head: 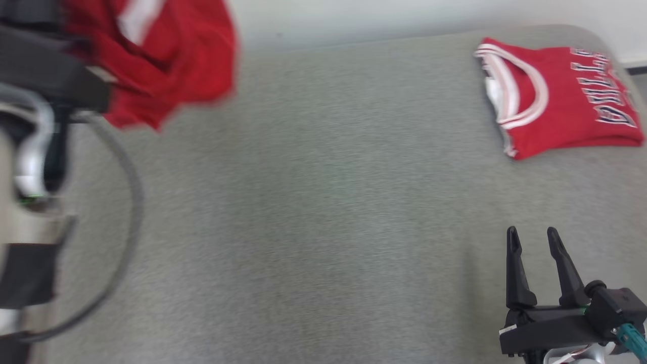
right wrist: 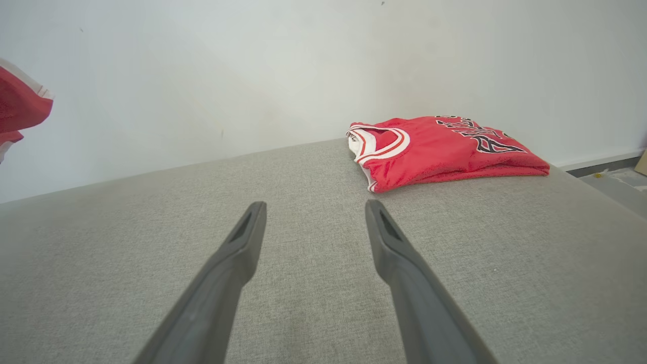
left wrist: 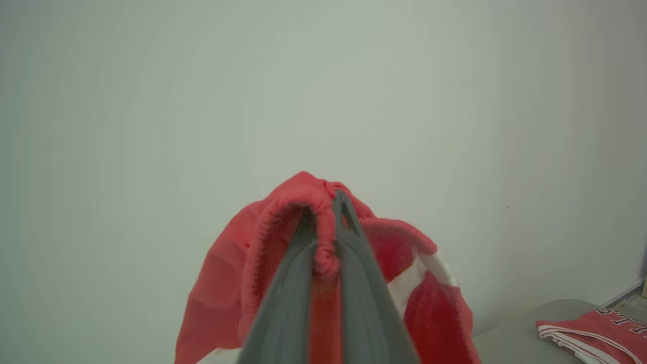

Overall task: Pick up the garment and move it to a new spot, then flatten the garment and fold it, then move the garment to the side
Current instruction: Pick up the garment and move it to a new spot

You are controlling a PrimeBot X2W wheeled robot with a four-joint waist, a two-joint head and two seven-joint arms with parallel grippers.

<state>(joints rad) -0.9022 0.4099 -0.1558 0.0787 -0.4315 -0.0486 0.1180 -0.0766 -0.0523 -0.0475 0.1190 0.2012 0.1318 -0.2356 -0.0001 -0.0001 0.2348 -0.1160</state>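
Note:
The garment [head: 172, 60], a red jersey with white trim, hangs bunched in the air at the upper left of the head view, above the grey table [head: 313, 212]. In the left wrist view my left gripper [left wrist: 336, 202] is shut on a gathered fold of the garment [left wrist: 283, 237], and the cloth drapes down on both sides of the fingers. An edge of the garment [right wrist: 20, 106] also shows at the far left of the right wrist view. My right gripper [head: 533, 233] stands open low over the table's near right, with nothing between its fingers [right wrist: 237, 247].
A second red jersey [head: 561, 101] with black lettering lies folded at the table's far right corner [right wrist: 434, 146]. A pale wall [right wrist: 252, 76] runs behind the table. My blurred left arm [head: 35, 151] fills the left edge of the head view.

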